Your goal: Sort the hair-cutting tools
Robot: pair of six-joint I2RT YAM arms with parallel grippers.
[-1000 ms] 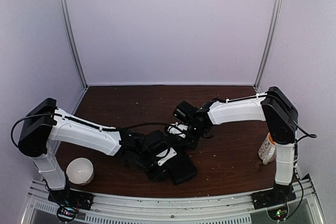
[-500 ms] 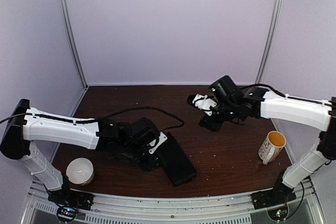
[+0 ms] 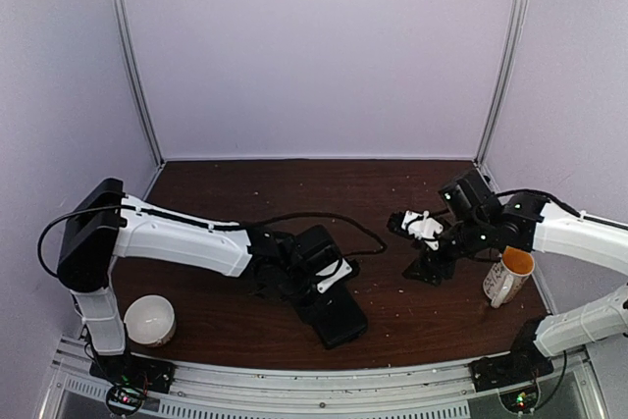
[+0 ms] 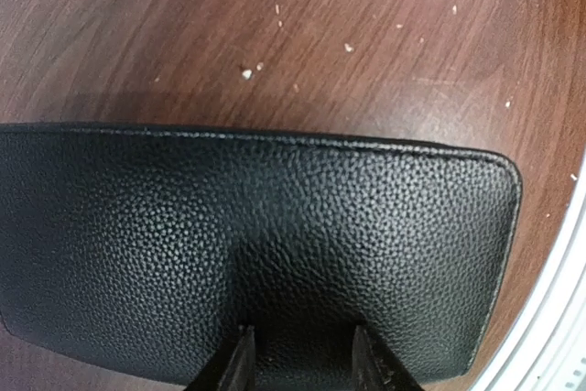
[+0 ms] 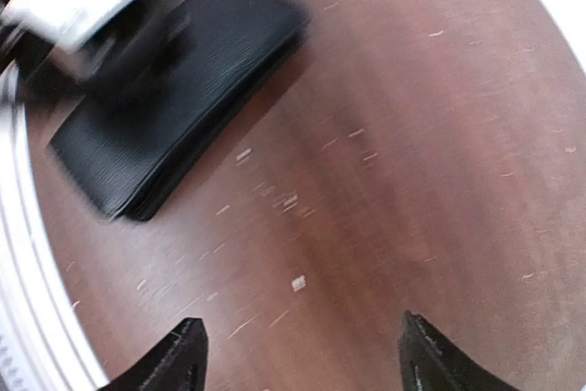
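Note:
No hair-cutting tools show in any view. A flat black case (image 3: 340, 317) lies near the table's front edge and fills the left wrist view (image 4: 275, 235). My left gripper (image 3: 327, 277) is over the case's far end. In its wrist view the left gripper (image 4: 300, 359) has its fingers partly apart, both tips on the case's top face, with only leather between them. My right gripper (image 3: 400, 224) hovers over bare table at centre right. Its wrist view shows the right gripper (image 5: 302, 354) wide open and empty, with the case (image 5: 174, 89) further off.
A white mug (image 3: 508, 277) with a yellow inside stands at the right, just beside the right arm. A white bowl (image 3: 149, 319) sits upright at the front left. A metal rail (image 3: 294, 380) borders the near edge. Small pale crumbs dot the wood.
The right arm has swung from the case out to the right, and its jaws have opened wide. The left arm has shifted over the case.

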